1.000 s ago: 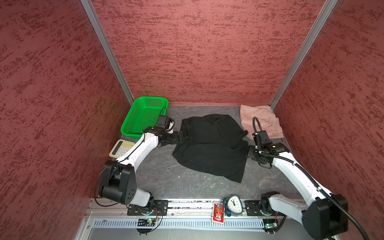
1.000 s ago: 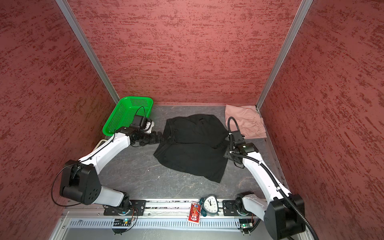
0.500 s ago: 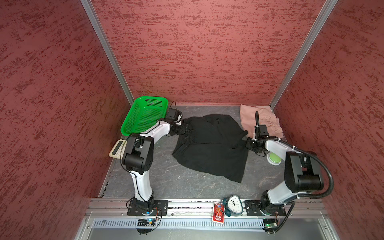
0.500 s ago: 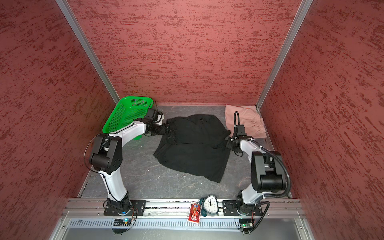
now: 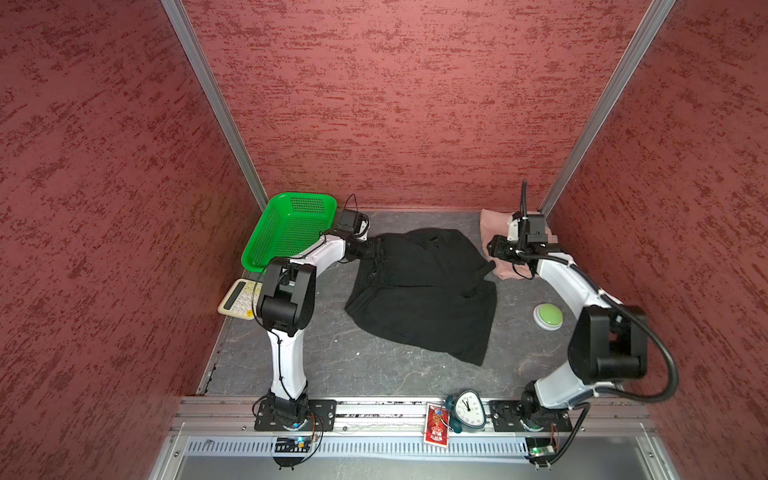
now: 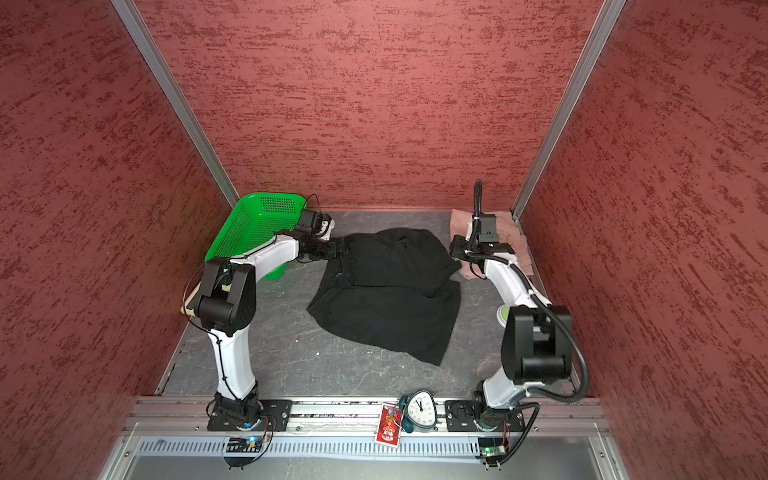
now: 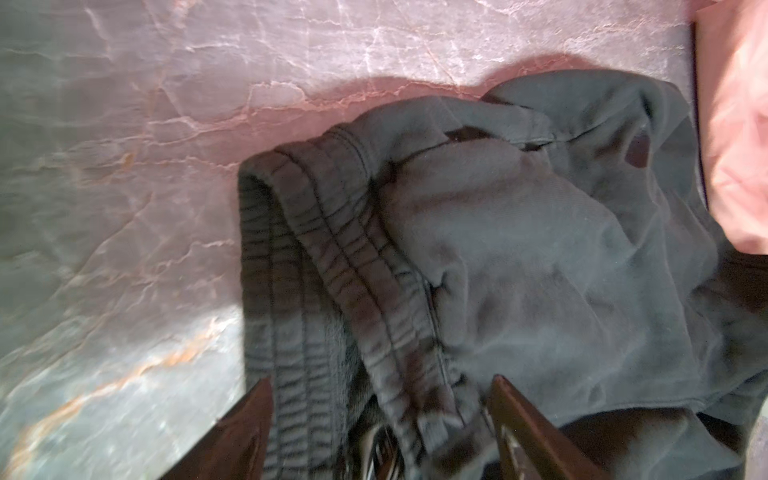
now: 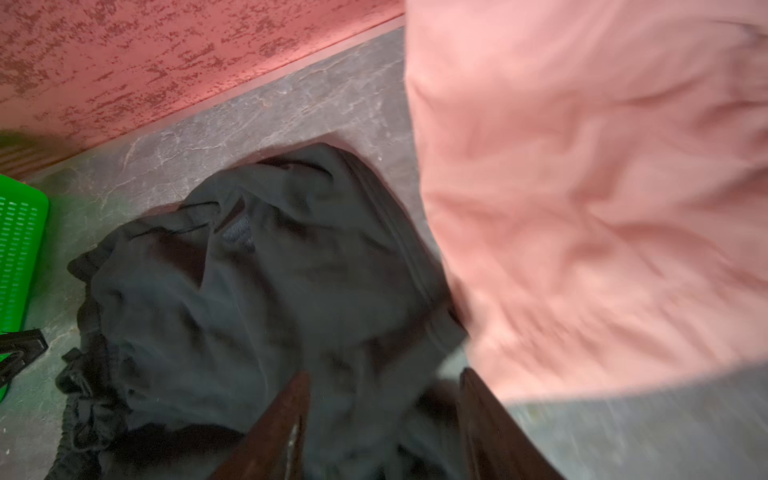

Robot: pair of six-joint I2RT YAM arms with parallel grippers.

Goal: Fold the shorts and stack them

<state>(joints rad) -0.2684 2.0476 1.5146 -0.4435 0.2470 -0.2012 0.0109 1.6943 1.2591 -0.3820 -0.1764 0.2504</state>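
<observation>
The black shorts (image 5: pixel 424 303) lie crumpled in the middle of the floor, their far part lapped over the near part. The dusty pink shorts (image 5: pixel 492 220) sit in the back right corner, partly hidden by my right wrist. My left gripper (image 5: pixel 376 249) is low at the black shorts' back left end. In the left wrist view it (image 7: pixel 382 379) is open, its fingers wide on either side of the ribbed waistband (image 7: pixel 353 270). My right gripper (image 5: pixel 492 249) is at the shorts' back right edge, beside the pink cloth (image 8: pixel 582 187). It (image 8: pixel 384 374) is open over black cloth.
A green basket (image 5: pixel 291 228) leans in the back left corner, with a calculator (image 5: pixel 239 297) in front of it by the left wall. A green button (image 5: pixel 547 316) lies right of the shorts. A clock (image 5: pixel 467 409) and a red card (image 5: pixel 436 424) rest on the front rail.
Both grippers have moved toward the back wall, the left along the waistband end, the right up beside the pink shorts. The arms' elbows stand lower. The black shorts lie much as before.
</observation>
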